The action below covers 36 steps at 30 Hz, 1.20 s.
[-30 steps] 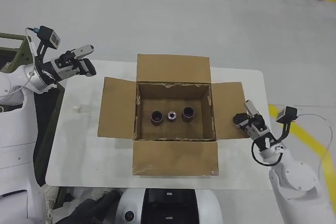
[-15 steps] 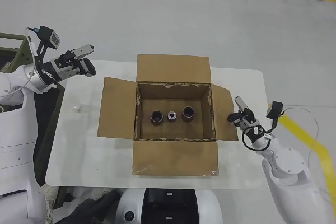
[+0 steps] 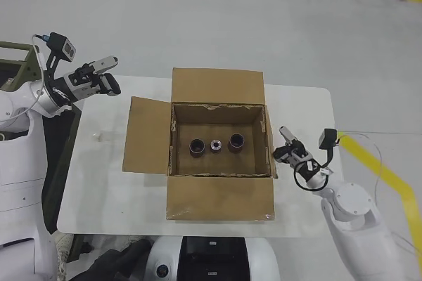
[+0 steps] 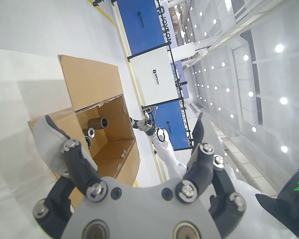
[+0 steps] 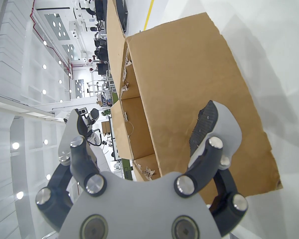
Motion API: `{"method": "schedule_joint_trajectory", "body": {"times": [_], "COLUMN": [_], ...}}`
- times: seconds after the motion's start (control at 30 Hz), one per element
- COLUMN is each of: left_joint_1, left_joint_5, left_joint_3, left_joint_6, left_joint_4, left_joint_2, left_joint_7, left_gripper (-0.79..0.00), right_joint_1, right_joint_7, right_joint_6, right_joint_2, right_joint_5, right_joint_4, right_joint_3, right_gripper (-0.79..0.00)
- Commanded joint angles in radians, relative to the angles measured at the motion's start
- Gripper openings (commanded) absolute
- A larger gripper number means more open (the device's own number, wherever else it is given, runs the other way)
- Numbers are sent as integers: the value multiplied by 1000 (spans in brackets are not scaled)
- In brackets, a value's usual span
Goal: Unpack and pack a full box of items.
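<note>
Right tool (image 5: pixel 142 115): fingers spread apart at the box's right flap (image 5: pixel 189 75), which hangs down along the box's outer side; I cannot tell whether they touch it.
Left tool (image 3: pixel 107 76): fingers spread, holding nothing, over the table's (image 3: pixel 105 183) far left corner, well apart from the box.
Box (image 3: pixel 218 88): open cardboard, mid-table, with the left, back and front flaps folded out.
Contents: two dark cylinders (image 3: pixel 197 147) on the box floor, with a small metal ring (image 3: pixel 216 145) between them.
Print: blue and white boards (image 4: pixel 142 23) behind carry lettering.
</note>
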Motion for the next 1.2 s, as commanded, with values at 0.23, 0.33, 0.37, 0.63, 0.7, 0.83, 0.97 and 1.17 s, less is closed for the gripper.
{"method": "schedule_joint_trajectory", "body": {"times": [0.23, 0.33, 0.37, 0.63, 0.7, 0.83, 0.97, 1.17], "left_joint_1": [0, 0, 0, 0, 0, 0, 0, 0], "left_joint_5": [0, 0, 0, 0, 0, 0, 0, 0], "left_joint_3": [0, 0, 0, 0, 0, 0, 0, 0], "left_joint_6": [0, 0, 0, 0, 0, 0, 0, 0], "left_joint_4": [0, 0, 0, 0, 0, 0, 0, 0], "left_joint_2": [0, 0, 0, 0, 0, 0, 0, 0], "left_joint_7": [0, 0, 0, 0, 0, 0, 0, 0], "left_gripper": [0, 0, 0, 0, 0, 0, 0, 0], "right_joint_1": [1, 8, 11, 11, -5, -41, -60, -24], "right_joint_7": [35, 33, 34, 2, -15, -31, -18, 39], "right_joint_6": [19, 21, 22, 29, 34, 49, 77, 133], "right_joint_2": [-2, -4, -5, -5, -3, 3, 9, 12], "right_joint_5": [-18, -24, -26, -52, -70, -101, -145, -236], "right_joint_4": [-32, -34, -33, -46, -72, -150, -239, -322], "right_joint_3": [-43, -58, -63, -56, -40, -2, 21, -20], "right_gripper": [0, 0, 0, 0, 0, 0, 0, 0]}}
